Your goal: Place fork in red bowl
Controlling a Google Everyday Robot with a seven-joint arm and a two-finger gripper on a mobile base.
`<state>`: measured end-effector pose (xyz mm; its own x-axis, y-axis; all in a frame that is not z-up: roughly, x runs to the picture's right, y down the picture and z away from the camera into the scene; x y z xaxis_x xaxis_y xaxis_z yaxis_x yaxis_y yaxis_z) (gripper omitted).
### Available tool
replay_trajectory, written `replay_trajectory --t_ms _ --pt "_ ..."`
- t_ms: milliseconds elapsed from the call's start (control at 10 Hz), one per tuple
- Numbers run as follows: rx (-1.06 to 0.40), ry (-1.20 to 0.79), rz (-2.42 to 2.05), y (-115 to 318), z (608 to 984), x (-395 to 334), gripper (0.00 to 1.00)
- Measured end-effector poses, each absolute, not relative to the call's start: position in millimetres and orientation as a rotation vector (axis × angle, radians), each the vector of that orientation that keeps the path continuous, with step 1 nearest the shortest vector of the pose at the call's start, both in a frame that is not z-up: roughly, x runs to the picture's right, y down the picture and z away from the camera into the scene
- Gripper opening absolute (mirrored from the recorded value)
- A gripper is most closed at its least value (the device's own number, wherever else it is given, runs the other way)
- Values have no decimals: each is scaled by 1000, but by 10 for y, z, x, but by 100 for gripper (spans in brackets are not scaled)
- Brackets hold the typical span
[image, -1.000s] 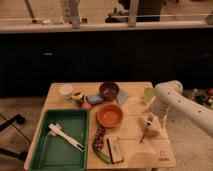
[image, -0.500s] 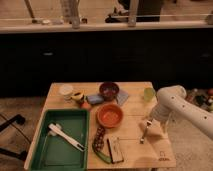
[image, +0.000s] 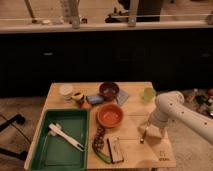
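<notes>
On the wooden tabletop (image: 134, 153), the red bowl (image: 110, 115) sits near the middle with nothing showing inside it. At about 4 o'clock from the bowl, near it but apart, the hand (image: 145, 134) points down at the end of the white arm (image: 172, 107), which comes in from 3 o'clock. A slim pale thing, the fork (image: 142, 137) as far as can be told, lies on the wood beneath the hand. The hand is open and does not grip it.

At 12 o'clock from the red bowl stands a dark bowl (image: 109, 90), and at 2 o'clock a green cup (image: 149, 94). At 8 o'clock lies a green tray (image: 65, 112) holding a white utensil (image: 66, 137). A white cup (image: 66, 91) stands at 10 o'clock.
</notes>
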<state>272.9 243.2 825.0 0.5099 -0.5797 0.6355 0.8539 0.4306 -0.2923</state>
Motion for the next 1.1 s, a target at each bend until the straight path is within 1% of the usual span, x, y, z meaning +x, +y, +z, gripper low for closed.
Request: replay_trajectory --t_ms 400,1100 --pt "-643 -479 -971 2483 8303 2686 80" --pt "-650 -468 -975 2383 8421 2703 80"
